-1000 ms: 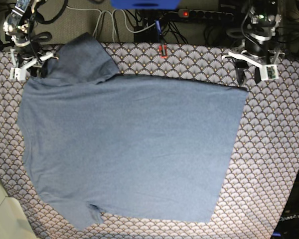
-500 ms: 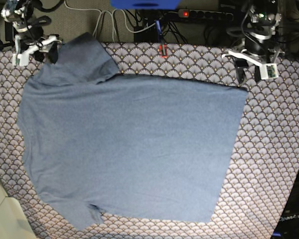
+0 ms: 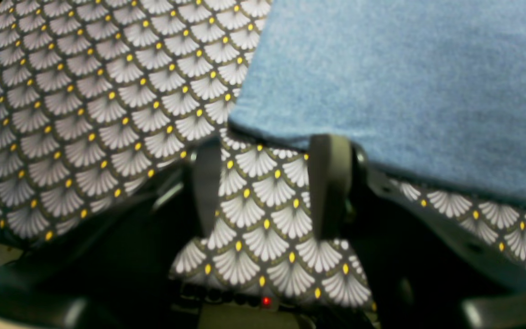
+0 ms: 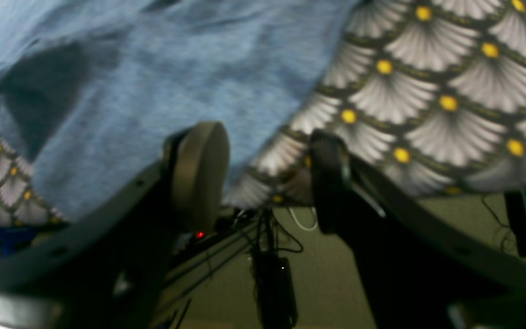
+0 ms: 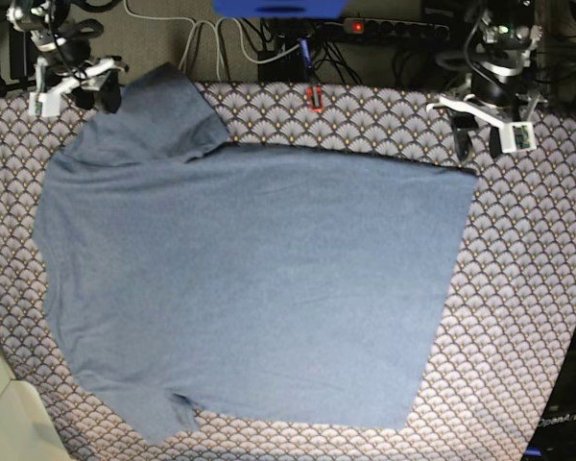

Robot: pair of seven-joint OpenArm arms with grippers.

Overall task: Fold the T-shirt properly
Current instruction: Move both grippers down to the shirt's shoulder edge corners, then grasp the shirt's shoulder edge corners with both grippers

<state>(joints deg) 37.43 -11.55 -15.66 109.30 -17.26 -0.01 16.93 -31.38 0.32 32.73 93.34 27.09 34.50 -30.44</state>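
Patterned cloth [image 5: 528, 288] under T-shirt [image 5: 259, 288] — spread flat, unfolded; every fold left for you. Left gripper [image 5: 488, 134] at its hem corner, right gripper [image 5: 75, 84] by sleeve — both gaping, empty.

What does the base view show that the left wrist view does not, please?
Only the base view shows the whole T-shirt spread flat, both sleeves, the right gripper by the upper sleeve, and the cables behind the table. Only the left wrist view shows the left gripper close up, jaws apart with nothing between them, just short of the shirt's corner. Both show the blue shirt on the fan-patterned cloth.
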